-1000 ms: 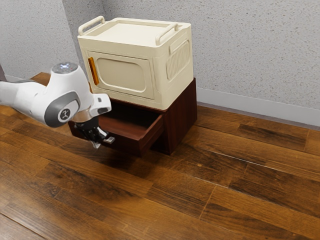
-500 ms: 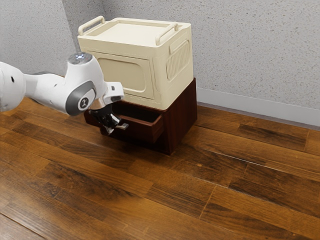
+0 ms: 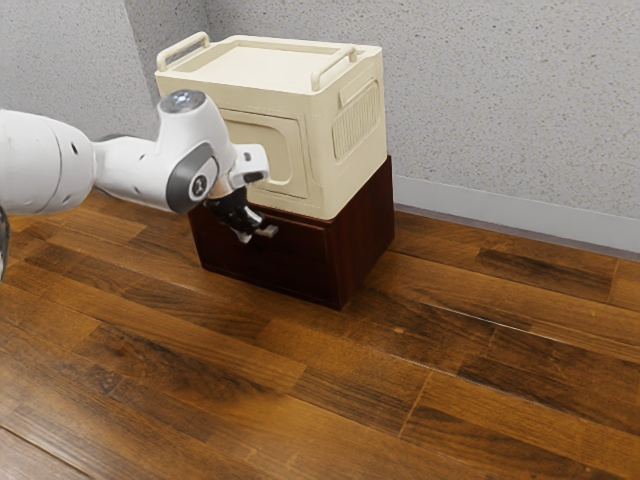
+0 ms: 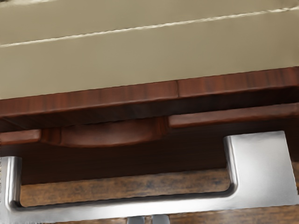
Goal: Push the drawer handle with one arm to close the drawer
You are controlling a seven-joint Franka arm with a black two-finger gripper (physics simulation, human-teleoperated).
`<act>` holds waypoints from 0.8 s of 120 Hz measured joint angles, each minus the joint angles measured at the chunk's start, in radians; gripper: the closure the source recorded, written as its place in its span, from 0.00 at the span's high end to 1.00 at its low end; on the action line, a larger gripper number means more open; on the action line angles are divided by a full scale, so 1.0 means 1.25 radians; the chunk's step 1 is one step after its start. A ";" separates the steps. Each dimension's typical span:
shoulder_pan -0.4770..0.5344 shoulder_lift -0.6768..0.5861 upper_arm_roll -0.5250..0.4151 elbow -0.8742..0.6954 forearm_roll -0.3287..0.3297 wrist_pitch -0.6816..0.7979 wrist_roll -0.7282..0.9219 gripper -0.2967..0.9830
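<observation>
The wooden floor (image 3: 450, 400) carries everything here, and the white arm (image 3: 197, 150) reaches across it from 9 o'clock in the exterior view. A cream cabinet (image 3: 325, 150) sits at 12 o'clock on top of a dark wooden cabinet (image 3: 362, 230), its door facing the same way as the wooden front. Set in that front, toward 7 o'clock in the exterior view, is the drawer (image 3: 295, 252), its face looking flush or very nearly flush with the wood around it. By that reading the main job, pushing the drawer in, is about finished. The hand (image 3: 247, 237) is at the upper part of the drawer's front, clenched with nothing gripped. The handle (image 4: 121, 209), a silver bar fixed to the drawer's front, lies at about 3 o'clock from the hand in the exterior view. In the wrist view the two fingertips (image 4: 135, 220) stand close together just beside the bar's outer side; whether they press on it I cannot tell. Smallest of all is a thin dark strip between the wooden cabinet's top edge and the drawer's scooped lip (image 4: 112, 135), which may be a sliver of travel or simply shadow. What is left, I judge, is at most a short straight press, then backing away without hooking the bar.
</observation>
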 joint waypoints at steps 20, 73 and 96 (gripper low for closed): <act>0.000 -0.009 0.000 -0.017 -0.039 -0.001 0.019 0.15; -0.033 -0.394 -0.038 0.129 0.054 -0.641 -0.108 0.44; -0.033 -0.402 -0.037 0.146 0.082 -0.776 -0.155 0.64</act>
